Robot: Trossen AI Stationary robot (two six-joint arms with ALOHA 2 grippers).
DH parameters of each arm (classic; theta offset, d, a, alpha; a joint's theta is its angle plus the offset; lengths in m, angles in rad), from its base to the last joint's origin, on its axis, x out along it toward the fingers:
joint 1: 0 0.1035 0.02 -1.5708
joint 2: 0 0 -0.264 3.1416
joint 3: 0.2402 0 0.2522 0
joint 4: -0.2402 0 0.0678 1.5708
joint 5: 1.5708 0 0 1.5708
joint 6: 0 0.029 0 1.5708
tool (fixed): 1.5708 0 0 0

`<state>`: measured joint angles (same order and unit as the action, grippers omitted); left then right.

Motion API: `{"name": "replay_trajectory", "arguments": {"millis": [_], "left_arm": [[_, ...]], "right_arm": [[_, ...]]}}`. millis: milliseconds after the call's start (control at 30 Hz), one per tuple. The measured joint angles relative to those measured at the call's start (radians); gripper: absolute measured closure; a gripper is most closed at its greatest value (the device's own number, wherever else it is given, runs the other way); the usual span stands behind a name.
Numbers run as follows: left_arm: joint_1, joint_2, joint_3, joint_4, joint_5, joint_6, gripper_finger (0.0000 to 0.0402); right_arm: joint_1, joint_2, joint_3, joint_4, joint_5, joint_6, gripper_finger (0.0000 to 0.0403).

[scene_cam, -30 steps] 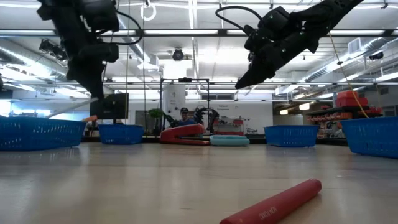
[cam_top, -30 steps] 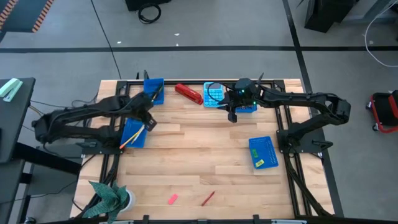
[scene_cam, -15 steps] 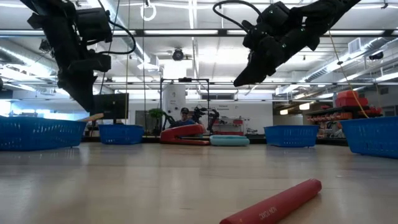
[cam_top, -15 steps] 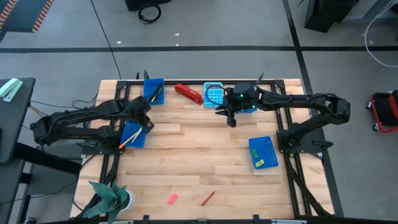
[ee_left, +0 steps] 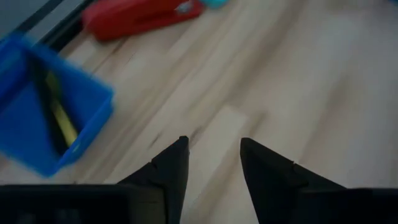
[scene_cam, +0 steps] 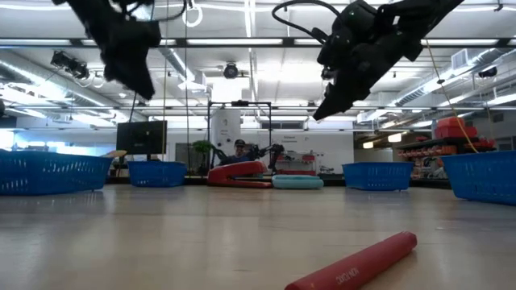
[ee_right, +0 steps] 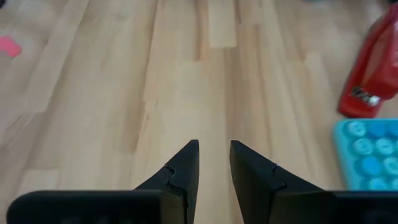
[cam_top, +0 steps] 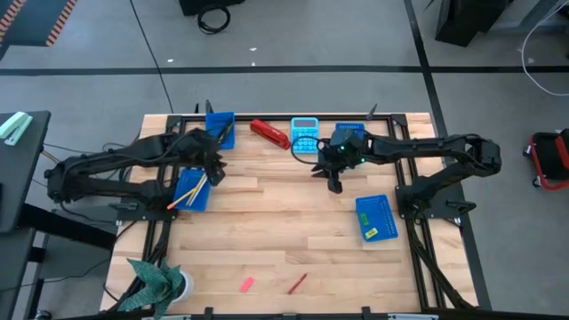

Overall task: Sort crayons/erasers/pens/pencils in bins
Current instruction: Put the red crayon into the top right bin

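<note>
My left gripper (cam_top: 215,174) hangs open above the inner edge of the left blue bin (cam_top: 197,206), where orange and yellow pencils (cam_top: 187,192) lie. Nothing is between its fingers (ee_left: 214,158). My right gripper (cam_top: 335,184) hovers open and empty (ee_right: 214,163) over bare table, right of centre. A far-left bin (cam_top: 220,127) holds a dark pen and a yellow stick (ee_left: 53,118). The near-right bin (cam_top: 376,213) holds a small yellow-green block (cam_top: 371,233). A pink eraser (cam_top: 246,284) and a red crayon (cam_top: 297,283) lie on the table near its front edge.
A red stapler (cam_top: 269,133) and a light-blue calculator (cam_top: 305,133) lie at the far middle. Beside them, a fourth bin (cam_top: 354,133) sits partly under my right arm. A potted plant (cam_top: 156,283) stands at the near left corner. Open wood spans the table's middle.
My left gripper has let go of an orange pencil, which now lies in the left bin with one end on its rim. That gripper has then risen clear of the bin. My right gripper has drifted from the far bin toward the table's near edge.
</note>
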<state>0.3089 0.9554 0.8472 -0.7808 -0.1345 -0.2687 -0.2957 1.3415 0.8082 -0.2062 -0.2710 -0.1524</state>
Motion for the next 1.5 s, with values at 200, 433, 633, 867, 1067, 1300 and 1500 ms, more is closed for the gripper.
{"name": "replay_trajectory", "arguments": {"millis": [200,433,633,867,1067,1300,1500], "left_arm": [[-0.166,0.047,0.114,0.028,-0.002,-0.032,0.0265],[-0.309,0.203,0.197,0.163,-0.016,-0.013,0.0281],[-0.491,0.374,0.203,0.147,0.135,-0.146,0.0277],[-0.678,0.536,0.203,0.115,0.165,-0.487,0.0261],[-0.768,0.617,0.203,0.141,0.264,-0.639,0.0266],[-0.842,0.626,0.203,0.182,0.279,-0.772,0.0282],[-0.801,0.626,0.203,0.198,0.096,-0.697,0.03]], "right_arm": [[0.069,0.0,-0.024,0.04,0.027,0.11,0.0306],[0.265,0.001,-0.034,0.12,0.146,0.2,0.0294],[0.467,0.001,-0.032,0.045,0.405,0.309,0.029],[0.639,0.001,-0.032,-0.129,0.541,0.561,0.029],[0.724,0.001,-0.032,-0.165,0.594,0.652,0.029],[0.806,0.001,-0.032,-0.158,0.695,0.635,0.029],[0.862,0.001,-0.032,-0.003,0.708,0.489,0.029]]}}
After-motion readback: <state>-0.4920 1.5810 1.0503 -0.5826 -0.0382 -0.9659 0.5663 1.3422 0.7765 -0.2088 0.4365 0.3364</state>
